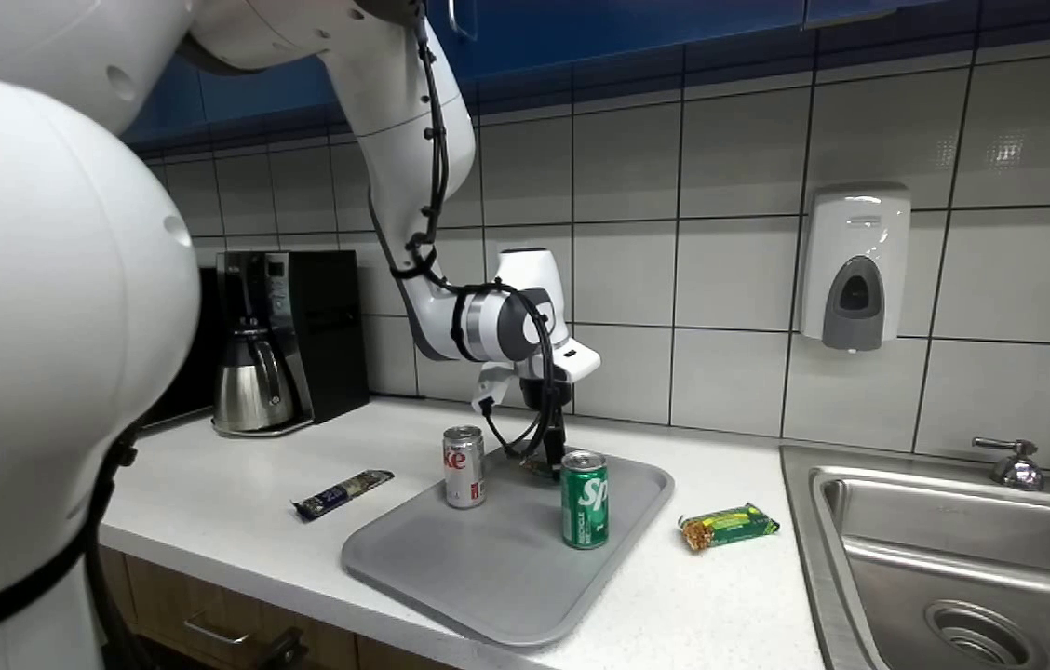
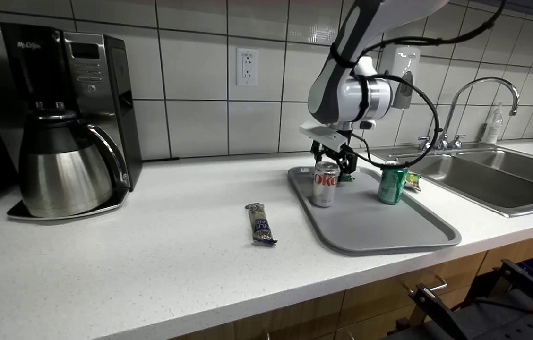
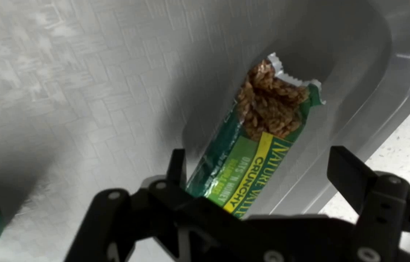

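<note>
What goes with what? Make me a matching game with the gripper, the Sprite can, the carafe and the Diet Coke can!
1. Sprite can
2. gripper
3. carafe
4. Diet Coke can

A. in the coffee maker
B. silver, with red letters
C. jaws open, close to a Nature Valley bar
D. green, on the gray tray

Pairs: 1-D, 2-C, 3-A, 4-B

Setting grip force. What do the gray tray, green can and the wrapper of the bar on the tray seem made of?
Gray tray: probably molded plastic, mostly matte; rounded rim, woven-pattern surface.
Green can: likely aluminum, glossy print; bare metallic top.
Wrapper: probably thin plastic film, possibly foil-lined, shiny; highlights, silvery zigzag edge.
</note>
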Controlling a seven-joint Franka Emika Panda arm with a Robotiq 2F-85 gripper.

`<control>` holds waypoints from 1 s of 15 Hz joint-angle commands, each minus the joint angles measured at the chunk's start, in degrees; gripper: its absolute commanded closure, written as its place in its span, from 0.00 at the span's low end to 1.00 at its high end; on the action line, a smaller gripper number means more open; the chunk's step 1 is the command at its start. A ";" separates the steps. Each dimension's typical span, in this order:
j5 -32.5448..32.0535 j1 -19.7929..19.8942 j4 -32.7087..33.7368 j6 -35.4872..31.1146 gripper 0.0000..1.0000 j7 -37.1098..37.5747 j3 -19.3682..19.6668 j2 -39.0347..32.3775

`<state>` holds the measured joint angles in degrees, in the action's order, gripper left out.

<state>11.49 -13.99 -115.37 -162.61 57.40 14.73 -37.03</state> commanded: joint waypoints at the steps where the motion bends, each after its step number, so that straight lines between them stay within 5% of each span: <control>1: -0.32 1.81 1.90 2.21 0.00 0.72 -1.51 -0.40; 15: -0.15 2.43 2.43 2.52 0.00 0.61 -2.10 -0.69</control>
<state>11.49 -13.25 -114.52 -162.12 57.40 14.12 -37.69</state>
